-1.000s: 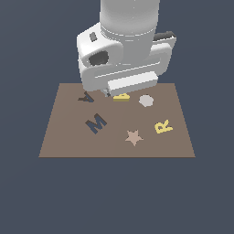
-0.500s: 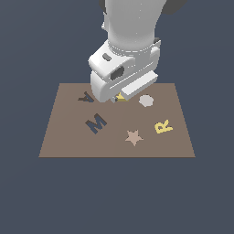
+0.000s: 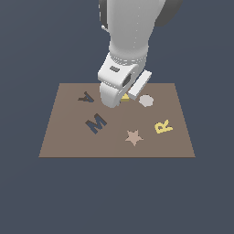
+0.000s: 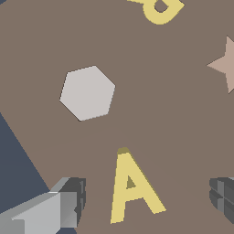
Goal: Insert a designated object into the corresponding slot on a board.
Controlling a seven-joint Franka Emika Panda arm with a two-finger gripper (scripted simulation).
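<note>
Gripper: fingers spread apart on either side of the yellow A, not touching it.
Yellow A: lay flat on the board.
Slot: dark A-shaped recess held nothing.

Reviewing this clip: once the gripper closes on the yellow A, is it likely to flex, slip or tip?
The yellow A looks like a stiff, flat block lying on the board, so it probably won't flex or roll. Its slanted legs give the open gripper non-parallel sides, so it may twist or slip when squeezed. Being thin and small, it is likely light.
</note>
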